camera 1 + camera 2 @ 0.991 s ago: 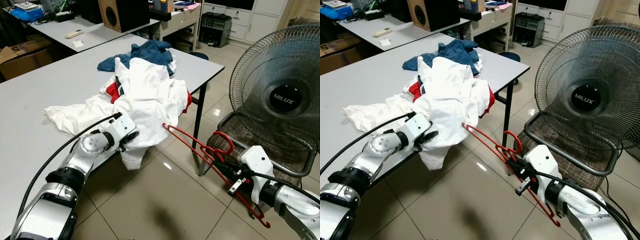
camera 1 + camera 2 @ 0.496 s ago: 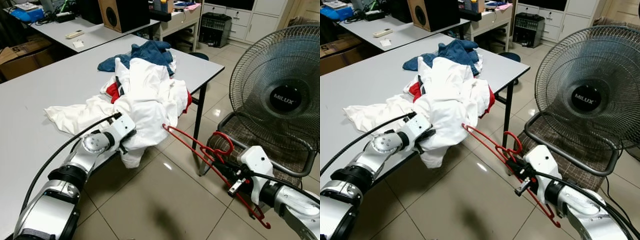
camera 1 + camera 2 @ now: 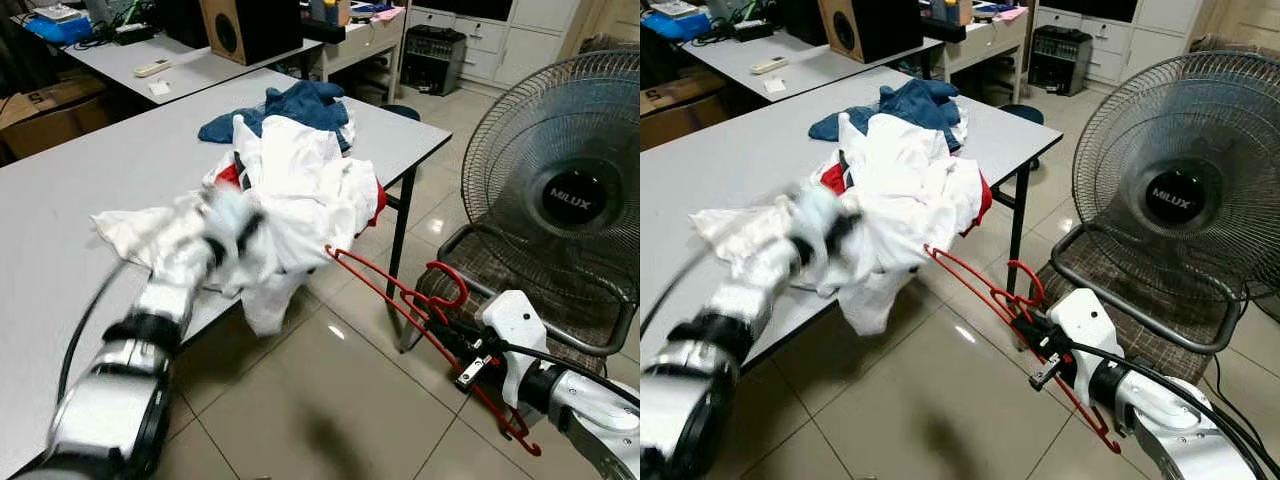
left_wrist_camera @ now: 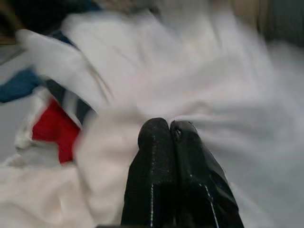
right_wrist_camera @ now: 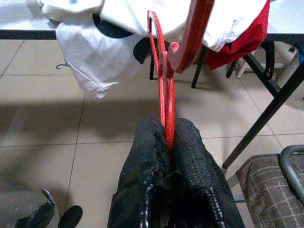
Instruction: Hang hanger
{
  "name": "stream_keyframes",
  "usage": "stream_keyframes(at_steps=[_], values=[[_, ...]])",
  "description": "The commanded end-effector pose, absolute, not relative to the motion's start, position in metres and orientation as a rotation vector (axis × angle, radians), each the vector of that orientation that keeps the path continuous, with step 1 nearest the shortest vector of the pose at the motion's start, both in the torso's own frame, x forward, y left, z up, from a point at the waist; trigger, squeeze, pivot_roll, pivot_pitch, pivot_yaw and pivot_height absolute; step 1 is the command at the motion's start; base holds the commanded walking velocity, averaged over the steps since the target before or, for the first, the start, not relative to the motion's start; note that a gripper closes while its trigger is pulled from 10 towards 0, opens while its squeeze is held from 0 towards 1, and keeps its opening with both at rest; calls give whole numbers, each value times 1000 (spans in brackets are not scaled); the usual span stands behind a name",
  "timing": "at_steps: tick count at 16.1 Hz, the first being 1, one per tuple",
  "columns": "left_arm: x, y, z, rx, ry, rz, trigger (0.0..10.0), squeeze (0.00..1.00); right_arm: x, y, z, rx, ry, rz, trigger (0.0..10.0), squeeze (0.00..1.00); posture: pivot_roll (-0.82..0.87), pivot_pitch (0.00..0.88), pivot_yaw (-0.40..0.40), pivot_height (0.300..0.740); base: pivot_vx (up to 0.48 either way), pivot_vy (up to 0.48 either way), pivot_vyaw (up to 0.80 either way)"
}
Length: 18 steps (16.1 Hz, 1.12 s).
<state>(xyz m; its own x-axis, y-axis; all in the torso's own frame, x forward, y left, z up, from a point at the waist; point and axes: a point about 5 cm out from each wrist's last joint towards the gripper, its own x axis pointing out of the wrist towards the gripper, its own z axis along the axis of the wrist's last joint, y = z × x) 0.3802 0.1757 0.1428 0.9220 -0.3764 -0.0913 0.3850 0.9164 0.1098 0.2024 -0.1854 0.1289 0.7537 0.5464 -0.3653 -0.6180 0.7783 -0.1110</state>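
Note:
A red plastic hanger (image 3: pixel 398 297) slants over the tiled floor, its tip near the table's corner. My right gripper (image 3: pixel 462 352) is shut on its lower bar, and the right wrist view has the hanger (image 5: pixel 164 90) clamped between the black fingers (image 5: pixel 151 142). A heap of white clothes (image 3: pixel 300 190) with red and blue pieces lies on the grey table (image 3: pixel 90 180) and hangs over its edge. My left gripper (image 3: pixel 228 215) is blurred against the near side of this heap. In the left wrist view its fingertips (image 4: pixel 154 130) are pressed together against white cloth (image 4: pixel 228 95).
A large black floor fan (image 3: pixel 565 190) stands at the right in front of the backrest of a checked chair (image 3: pixel 470 290) with a metal frame. A table leg (image 3: pixel 400 235) stands close to the hanger. Further desks, a speaker (image 3: pixel 245 25) and cabinets are at the back. Tiled floor (image 3: pixel 300 400) lies below.
My left arm has swung up and a little left along the clothes heap and is blurred with motion. The right gripper and the hanger have stayed put.

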Motion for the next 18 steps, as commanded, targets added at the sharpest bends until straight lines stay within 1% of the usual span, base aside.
stream_keyframes(at_steps=[1,2,3,4,5,6,9,10,11,12,13,14,16,17,18], values=[[393,189,183,-66,-86,-269,0,0,205,-186,133,-235,301,629,10000,0,-121,0,93,740,0,0,0],[397,203,198,-164,-143,-150,0,0,206,-186,134,-235,296,624,10000,0,-121,0,93,740,0,0,0],[399,219,206,-251,-164,-28,0,0,206,-186,133,-234,293,620,10000,0,-121,0,93,740,0,0,0],[396,257,205,-420,-124,236,0,0,207,-187,131,-229,290,612,10000,0,-113,0,99,740,0,0,0],[390,276,195,-451,-46,355,0,0,207,-188,129,-224,292,608,10000,0,-107,0,102,740,0,0,0],[388,276,183,-412,23,332,0,0,206,-188,126,-222,296,608,10000,0,-107,0,102,740,0,0,0],[383,267,160,-404,115,310,0,0,207,-188,124,-219,297,611,10000,0,-104,0,101,740,0,0,0],[381,264,149,-353,167,301,3137,0,208,-187,124,-219,297,618,10000,0,-104,0,101,740,0,0,0],[380,262,146,-287,190,291,10000,0,208,-186,123,-220,296,622,10000,0,-103,0,94,740,0,0,0],[382,259,149,-266,169,246,10000,0,209,-186,122,-221,295,623,10000,0,-103,0,94,740,0,0,0],[385,255,160,-262,99,167,10000,1000,209,-186,122,-223,294,625,10000,0,-106,0,91,740,0,0,0],[386,254,165,-256,73,141,10000,1000,209,-186,122,-225,294,626,10000,0,-105,0,90,740,0,0,0],[390,252,183,-173,-21,90,10000,1000,209,-184,124,-226,291,631,10000,0,-105,0,90,740,0,0,0],[390,252,187,-155,-38,87,10000,1000,209,-184,125,-227,290,632,10000,0,-106,0,89,740,0,0,0],[391,253,200,-116,-113,67,10000,1000,209,-183,128,-227,283,634,10000,0,-106,0,89,740,0,0,0]])
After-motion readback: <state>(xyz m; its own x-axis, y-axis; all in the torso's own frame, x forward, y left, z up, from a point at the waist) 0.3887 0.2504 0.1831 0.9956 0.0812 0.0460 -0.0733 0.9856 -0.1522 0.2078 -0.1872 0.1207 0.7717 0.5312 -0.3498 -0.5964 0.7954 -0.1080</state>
